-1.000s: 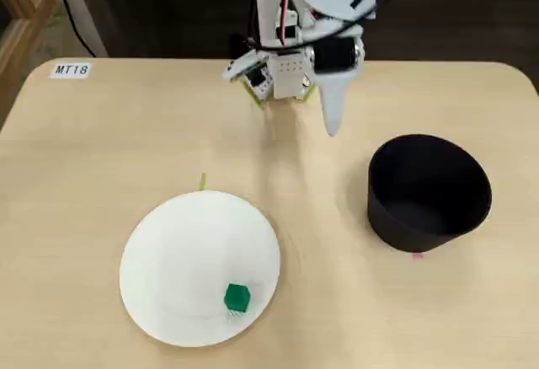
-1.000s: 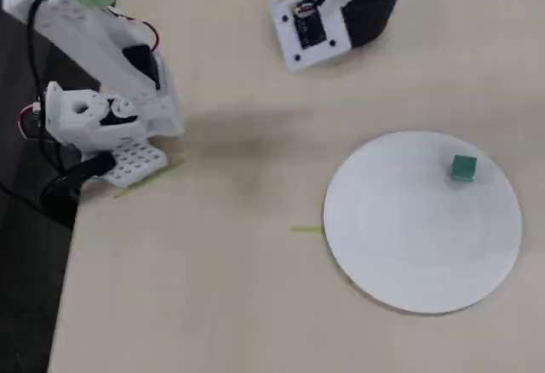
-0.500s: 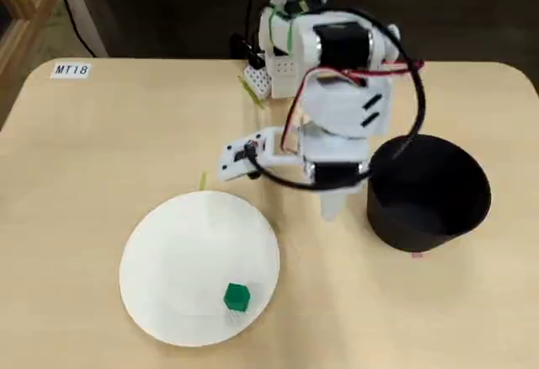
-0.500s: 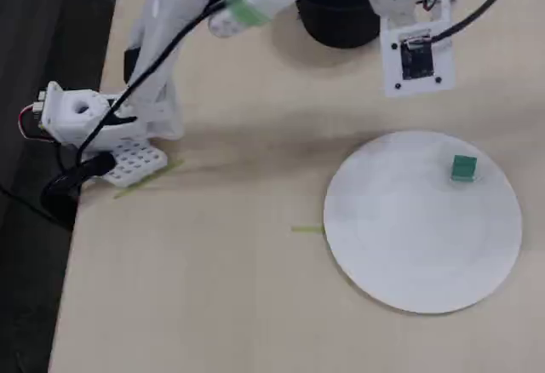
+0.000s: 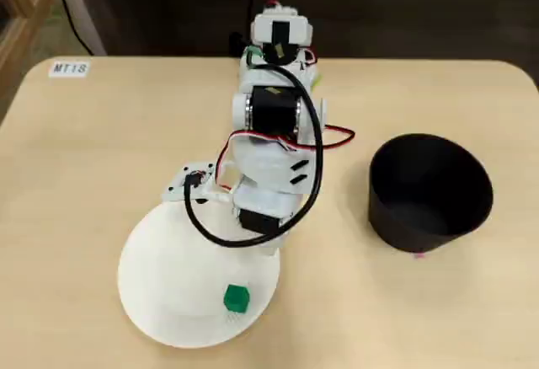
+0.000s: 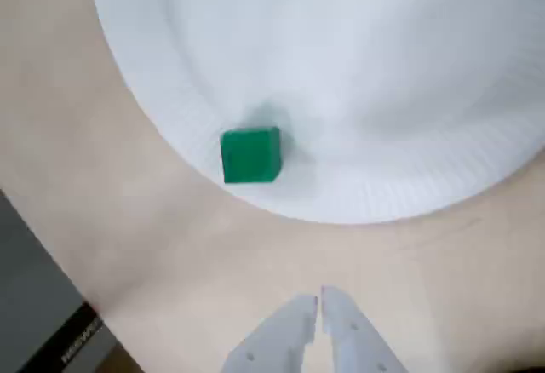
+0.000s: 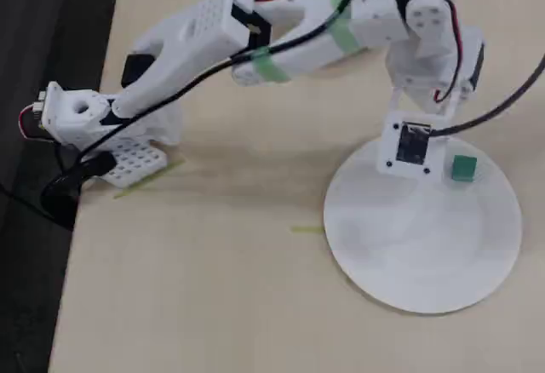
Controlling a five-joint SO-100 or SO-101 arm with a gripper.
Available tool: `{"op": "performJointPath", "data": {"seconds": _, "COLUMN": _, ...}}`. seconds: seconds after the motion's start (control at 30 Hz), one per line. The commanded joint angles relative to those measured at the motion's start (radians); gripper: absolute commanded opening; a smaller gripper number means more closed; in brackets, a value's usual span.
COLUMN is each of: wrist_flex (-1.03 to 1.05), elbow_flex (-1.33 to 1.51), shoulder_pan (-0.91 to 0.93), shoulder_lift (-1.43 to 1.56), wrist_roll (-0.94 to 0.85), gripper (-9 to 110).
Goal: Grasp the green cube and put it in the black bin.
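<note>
The green cube (image 6: pixel 250 156) sits on the ribbed rim of a flat white plate (image 6: pixel 383 92). My gripper (image 6: pixel 319 301) is shut and empty, its two white fingertips almost touching at the bottom of the wrist view. It hangs over bare table just off the plate's rim, below and right of the cube. In a fixed view the cube (image 5: pixel 237 298) lies at the plate's front right, just in front of the arm, and the black bin (image 5: pixel 429 190) stands upright to the right. In another fixed view the cube (image 7: pixel 463 168) is next to the wrist; the bin is partly in view at the top edge.
The plate (image 5: pixel 168 285) takes up the front left of the tan table (image 5: pixel 84 158). The arm's base stands at the back middle. A white label (image 5: pixel 69 68) is at the back left corner. The table edge (image 6: pixel 51 245) shows at the wrist view's lower left.
</note>
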Motion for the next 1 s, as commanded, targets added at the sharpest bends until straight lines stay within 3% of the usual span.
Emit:
{"op": "performJointPath", "data": {"seconds": 0.0, "wrist_flex": 0.005, "elbow_flex": -0.064, "shoulder_pan": 0.020, "shoulder_lift": -0.002, "wrist_roll": 0.003, "gripper": 8}}
{"op": "performJointPath", "data": {"seconds": 0.4, "wrist_flex": -0.006, "elbow_flex": -0.114, "shoulder_pan": 0.057, "shoulder_lift": -0.077, "wrist_roll": -0.028, "gripper": 31}}
{"op": "performJointPath", "data": {"seconds": 0.97, "wrist_flex": -0.021, "elbow_flex": -0.304, "shoulder_pan": 0.081, "shoulder_lift": -0.282, "wrist_roll": -0.035, "gripper": 32}}
